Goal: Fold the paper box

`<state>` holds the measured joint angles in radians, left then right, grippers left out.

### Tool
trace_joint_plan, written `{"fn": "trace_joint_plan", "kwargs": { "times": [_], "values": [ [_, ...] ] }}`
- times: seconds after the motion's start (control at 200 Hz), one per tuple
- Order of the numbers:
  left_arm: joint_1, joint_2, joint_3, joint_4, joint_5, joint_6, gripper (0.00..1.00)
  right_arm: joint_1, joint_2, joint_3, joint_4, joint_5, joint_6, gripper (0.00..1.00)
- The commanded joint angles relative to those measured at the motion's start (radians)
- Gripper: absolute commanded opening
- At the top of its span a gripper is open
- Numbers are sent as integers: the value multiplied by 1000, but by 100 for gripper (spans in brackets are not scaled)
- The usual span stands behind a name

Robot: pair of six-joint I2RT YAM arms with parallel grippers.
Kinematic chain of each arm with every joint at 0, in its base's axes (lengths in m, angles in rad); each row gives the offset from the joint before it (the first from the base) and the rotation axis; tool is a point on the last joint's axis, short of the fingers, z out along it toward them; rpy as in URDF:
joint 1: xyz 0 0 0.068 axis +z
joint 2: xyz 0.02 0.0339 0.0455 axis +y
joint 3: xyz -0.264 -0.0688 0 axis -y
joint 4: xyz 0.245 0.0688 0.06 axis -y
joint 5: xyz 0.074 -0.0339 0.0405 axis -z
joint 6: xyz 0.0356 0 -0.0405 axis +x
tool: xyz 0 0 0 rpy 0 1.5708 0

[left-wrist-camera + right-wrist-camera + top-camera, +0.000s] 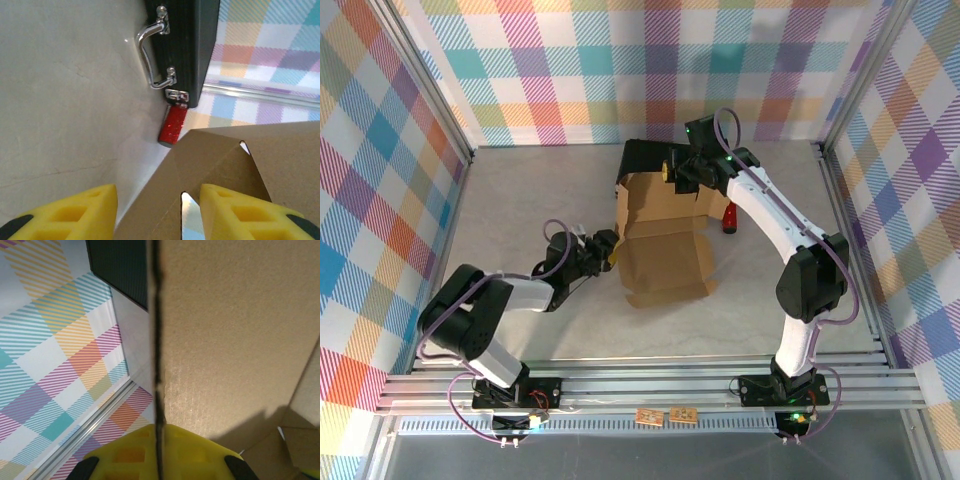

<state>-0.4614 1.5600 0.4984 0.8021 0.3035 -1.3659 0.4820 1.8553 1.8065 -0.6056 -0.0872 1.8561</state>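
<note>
The brown paper box [665, 262] lies in the middle of the table, one panel flat and its rear panel [665, 200] standing up. My right gripper [682, 172] is at the top edge of that upright panel. In the right wrist view the gripper [159, 450] is shut on the thin edge of the cardboard [235, 330]. My left gripper [605, 250] is at the box's left side. There the gripper [157, 212] is open, its yellow fingers [95, 210] wide apart, with a slotted cardboard flap [240, 160] reaching between them.
A black hard case [645, 155] with a chrome handle [145, 50] stands right behind the box. A red cylindrical object [730, 218] lies by the box's right rear corner. Checked walls and aluminium rails [460, 190] enclose the table.
</note>
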Motion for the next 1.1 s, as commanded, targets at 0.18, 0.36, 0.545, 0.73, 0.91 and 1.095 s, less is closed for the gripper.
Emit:
{"fn": "trace_joint_plan", "kwargs": {
  "times": [0.18, 0.36, 0.545, 0.73, 0.91, 1.095],
  "values": [
    [-49, -248, 98, -475, -163, 226, 54, 6, -18, -25, 27, -31, 37, 0],
    [-51, -196, 122, -464, -128, 240, 54, 7, -16, -27, 27, -42, 38, 0],
    [-51, -269, 130, -552, -177, 278, 56, 6, -20, -46, 37, -40, 37, 0],
    [-51, -330, 103, -593, -197, 288, 58, 7, -25, -73, 51, -49, 38, 0],
    [-49, -378, 69, -559, -182, 279, 59, 7, -24, -68, 51, -49, 39, 0],
    [-51, -362, 65, -521, -129, 260, 59, 7, -27, -73, 53, -43, 42, 0]
  ]
}}
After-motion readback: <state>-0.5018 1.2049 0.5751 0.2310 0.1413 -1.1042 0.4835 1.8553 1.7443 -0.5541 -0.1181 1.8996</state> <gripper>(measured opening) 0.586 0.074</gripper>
